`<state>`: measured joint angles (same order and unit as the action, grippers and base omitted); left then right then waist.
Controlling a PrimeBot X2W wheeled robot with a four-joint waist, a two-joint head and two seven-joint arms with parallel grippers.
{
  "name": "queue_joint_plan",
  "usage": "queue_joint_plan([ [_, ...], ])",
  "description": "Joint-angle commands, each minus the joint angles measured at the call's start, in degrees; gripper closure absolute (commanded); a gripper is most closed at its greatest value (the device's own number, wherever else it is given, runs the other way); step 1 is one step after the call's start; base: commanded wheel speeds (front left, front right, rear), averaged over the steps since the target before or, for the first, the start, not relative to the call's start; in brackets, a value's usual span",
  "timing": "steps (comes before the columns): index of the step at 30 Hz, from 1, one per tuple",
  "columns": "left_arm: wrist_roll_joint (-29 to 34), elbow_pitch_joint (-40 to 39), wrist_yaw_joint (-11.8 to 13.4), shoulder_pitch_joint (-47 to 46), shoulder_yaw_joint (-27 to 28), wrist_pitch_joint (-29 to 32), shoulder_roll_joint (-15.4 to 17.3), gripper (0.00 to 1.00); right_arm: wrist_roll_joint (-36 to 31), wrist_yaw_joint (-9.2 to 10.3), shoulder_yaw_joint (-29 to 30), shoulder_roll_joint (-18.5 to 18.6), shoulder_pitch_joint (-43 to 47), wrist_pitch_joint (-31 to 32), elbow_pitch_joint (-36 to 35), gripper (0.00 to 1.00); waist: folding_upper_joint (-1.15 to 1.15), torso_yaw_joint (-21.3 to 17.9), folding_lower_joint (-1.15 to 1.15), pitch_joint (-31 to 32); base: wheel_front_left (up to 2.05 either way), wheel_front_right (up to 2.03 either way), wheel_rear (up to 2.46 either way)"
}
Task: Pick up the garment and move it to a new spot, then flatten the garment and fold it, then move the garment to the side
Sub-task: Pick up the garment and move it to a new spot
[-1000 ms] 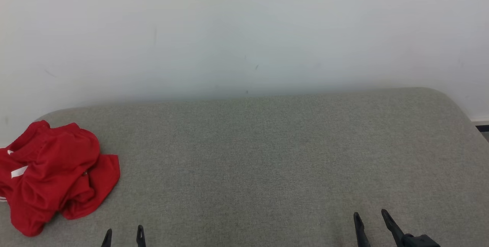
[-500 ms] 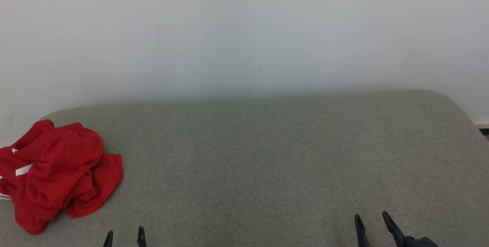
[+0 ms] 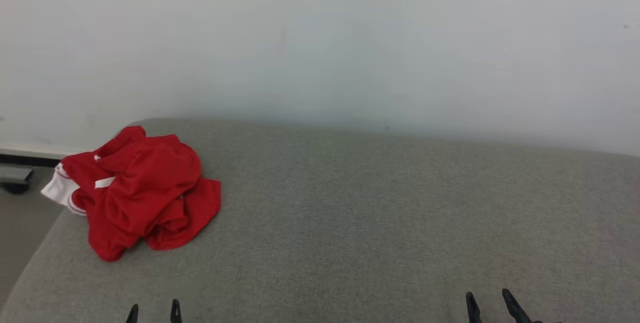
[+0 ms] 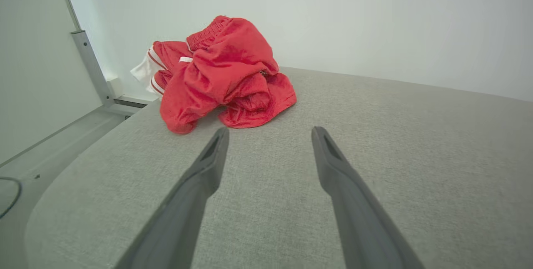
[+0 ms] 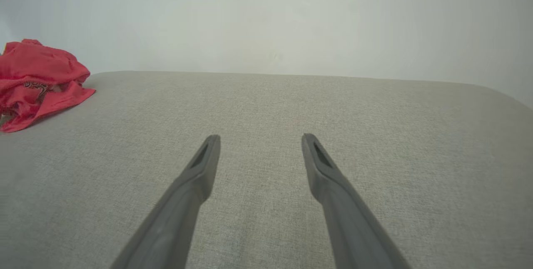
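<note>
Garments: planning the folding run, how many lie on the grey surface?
1: a crumpled red garment on the grey surface, far left corner; its folds could hide another.

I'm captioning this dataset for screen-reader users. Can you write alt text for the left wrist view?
A crumpled red garment with white trim lies near the far left corner of a grey fabric surface, a pale wall behind it. The left tool, open and empty, points toward the garment from the bottom edge without touching it.

garment (image 3: pixel 142 190) on cushion's (image 3: pixel 375 223) far left corner, wall (image 3: pixel 320 43) behind
</note>
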<state>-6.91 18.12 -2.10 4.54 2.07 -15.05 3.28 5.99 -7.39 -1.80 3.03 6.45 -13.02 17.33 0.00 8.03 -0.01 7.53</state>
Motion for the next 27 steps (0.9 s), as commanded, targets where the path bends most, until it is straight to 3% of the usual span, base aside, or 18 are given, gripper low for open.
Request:
queue_joint_plan([
  [1,0.66,0.0,-0.24,0.29,0.29,-0.2,0.45,0.0,0.43,-0.19,-0.2,-0.1,0.3,-0.42,0.16,0.0,0.0,6.91,0.01,0.62,0.0,0.0,0.0],
  [11,1.6,-0.18,-0.64,0.26,1.53,-0.2,0.93,0.0,1.83,-0.19,-2.49,-0.16,-0.94,-1.31,1.27,0.0,0.0,15.86,0.01,0.11,0.0,0.0,0.0],
  [27,0.39,-2.87,0.82,1.0,3.11,-0.2,-0.07,0.0,2.22,-0.18,-6.14,-0.13,-5.45,-1.96,4.27,0.0,0.0,18.77,0.01,-2.9,0.0,0.0,0.0],
])
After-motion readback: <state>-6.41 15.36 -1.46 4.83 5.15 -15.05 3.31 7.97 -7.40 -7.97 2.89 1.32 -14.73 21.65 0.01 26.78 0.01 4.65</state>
